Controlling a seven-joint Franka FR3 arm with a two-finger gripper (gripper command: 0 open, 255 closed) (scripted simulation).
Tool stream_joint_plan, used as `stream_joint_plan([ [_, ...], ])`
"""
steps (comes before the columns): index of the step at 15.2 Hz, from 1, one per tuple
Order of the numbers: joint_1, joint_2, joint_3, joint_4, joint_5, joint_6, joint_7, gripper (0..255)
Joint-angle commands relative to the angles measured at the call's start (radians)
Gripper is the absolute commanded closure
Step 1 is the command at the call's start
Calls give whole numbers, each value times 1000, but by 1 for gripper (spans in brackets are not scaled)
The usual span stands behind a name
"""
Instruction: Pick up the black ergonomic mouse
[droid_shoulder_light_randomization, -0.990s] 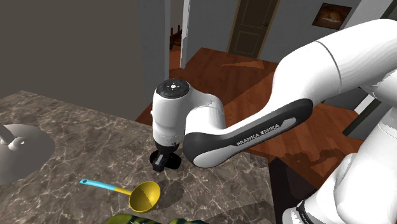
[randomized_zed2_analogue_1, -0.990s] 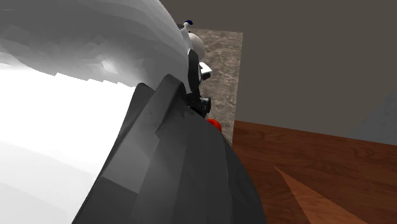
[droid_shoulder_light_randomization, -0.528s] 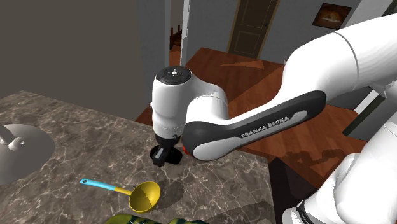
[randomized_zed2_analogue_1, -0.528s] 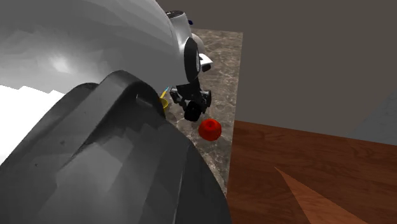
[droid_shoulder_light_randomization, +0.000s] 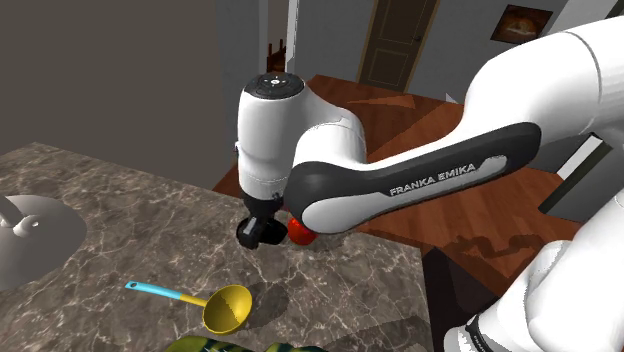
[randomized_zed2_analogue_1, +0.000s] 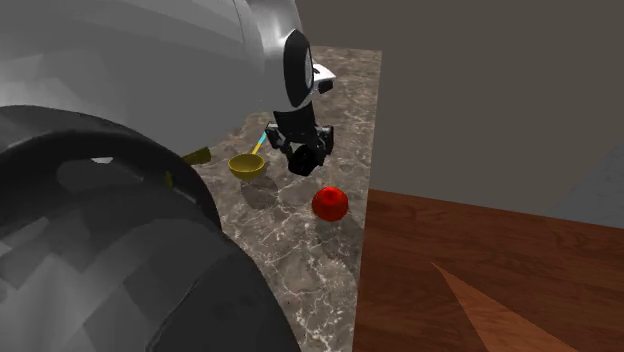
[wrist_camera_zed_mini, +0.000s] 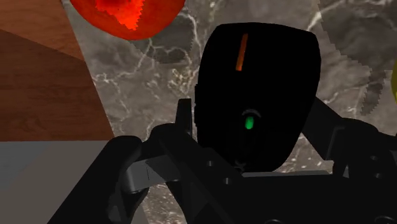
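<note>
Grey marble with pale veins makes the worktop. At its near edge in the shoulder view a green and yellow thing is cut off by the frame, with too little showing to name it. Just beyond lies a yellow ladle with a blue handle, its bowl opening upward. A white rounded thing runs out of that view's left side. Farther in, near the worktop's edge that borders the wooden floor, the gripper hangs above the stone. Its fingers are clamped on the mouse, one on each flank. From the wrist the mouse is a tall, rounded, pure black shell with a thin orange stripe near its far end and a small green light lower down. Its lower outline is hard to make out, because its black blends into the black fingers. In the shoulder view the arm hides most of it. A red ball rests on the marble just beside the gripper, closer to that edge. In the second exterior view the arm's bulk covers the near left. Beyond the worktop, grey walls, a dark door and a framed picture close the room.
</note>
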Motion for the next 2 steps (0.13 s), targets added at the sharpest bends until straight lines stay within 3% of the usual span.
stream_joint_plan([
  [1, 0, -6, 1, 11, 6, -16, -5, 255],
  [2, 0, -6, 1, 11, 6, -16, -5, 255],
])
